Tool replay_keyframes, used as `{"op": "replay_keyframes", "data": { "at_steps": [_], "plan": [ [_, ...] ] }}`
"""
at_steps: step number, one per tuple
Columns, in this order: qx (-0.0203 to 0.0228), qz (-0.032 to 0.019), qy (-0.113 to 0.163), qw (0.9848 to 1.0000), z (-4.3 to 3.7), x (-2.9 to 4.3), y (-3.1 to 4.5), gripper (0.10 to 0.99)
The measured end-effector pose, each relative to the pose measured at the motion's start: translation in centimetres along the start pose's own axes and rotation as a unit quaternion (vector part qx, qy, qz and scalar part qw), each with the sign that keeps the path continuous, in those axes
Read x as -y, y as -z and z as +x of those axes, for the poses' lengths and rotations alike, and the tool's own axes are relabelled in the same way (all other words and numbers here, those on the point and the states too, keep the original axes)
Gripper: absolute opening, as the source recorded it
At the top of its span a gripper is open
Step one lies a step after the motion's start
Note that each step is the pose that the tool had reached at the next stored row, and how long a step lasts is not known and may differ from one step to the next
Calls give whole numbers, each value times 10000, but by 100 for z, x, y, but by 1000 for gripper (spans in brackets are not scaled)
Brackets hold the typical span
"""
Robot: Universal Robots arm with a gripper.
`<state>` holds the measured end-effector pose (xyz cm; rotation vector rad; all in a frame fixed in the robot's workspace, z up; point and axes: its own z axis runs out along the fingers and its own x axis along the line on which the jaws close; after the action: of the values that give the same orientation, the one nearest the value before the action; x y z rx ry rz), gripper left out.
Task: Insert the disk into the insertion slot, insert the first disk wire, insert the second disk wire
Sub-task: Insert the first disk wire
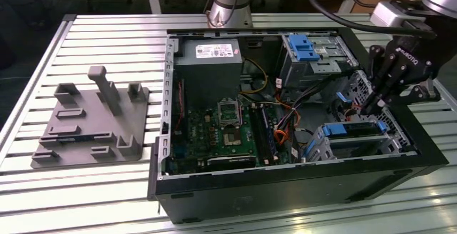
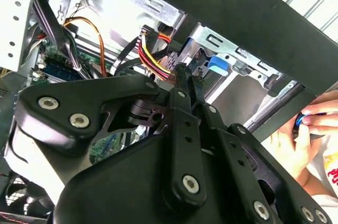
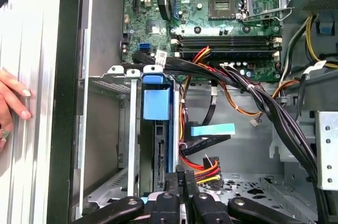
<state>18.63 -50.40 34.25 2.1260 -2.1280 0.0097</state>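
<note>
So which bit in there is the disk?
Find the open black computer case; at its near corner on the exterior view's right sits a low perforated silver cage. The disk lies in it, framed in bright blue plastic, unlike the taller bay behind, which has just a blue latch.

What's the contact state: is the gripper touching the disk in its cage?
Cannot tell. In the first wrist view the gripper tip lines up right beside the blue-framed disk, but neither contact nor a gap shows plainly.

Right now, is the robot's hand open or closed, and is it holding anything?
Hand: closed, tips at the red-and-yellow wires; whether it grips them cannot be told.
</note>
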Motion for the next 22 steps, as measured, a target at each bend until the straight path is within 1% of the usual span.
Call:
{"op": "replay_keyframes", "data": {
  "at_steps": [2, 4, 6, 8, 11, 12, 13, 16, 18, 19, 20, 22],
  "plan": [
    [16, 19, 19, 10000, 6, -15, -1, 165],
    [21, 49, 32, 10000, 13, -31, -4, 165],
    [21, 99, 33, 9999, 22, -55, -6, 165],
    [31, 153, 28, 9999, 30, -68, -8, 165],
    [93, 245, 24, 9997, 40, -81, -10, 165],
    [104, 265, 23, 9996, 43, -86, -10, 165],
    [114, 279, 22, 9995, 44, -94, -13, 165],
    [127, 288, 22, 9995, 56, -132, -18, 165],
    [143, 297, 22, 9995, 66, -150, -19, 165],
    [163, 302, 23, 9994, 71, -150, -20, 165],
    [196, 307, 25, 9993, 76, -150, -21, 165],
    [312, 323, 29, 9990, 82, -150, -22, 165]
  ]
}}
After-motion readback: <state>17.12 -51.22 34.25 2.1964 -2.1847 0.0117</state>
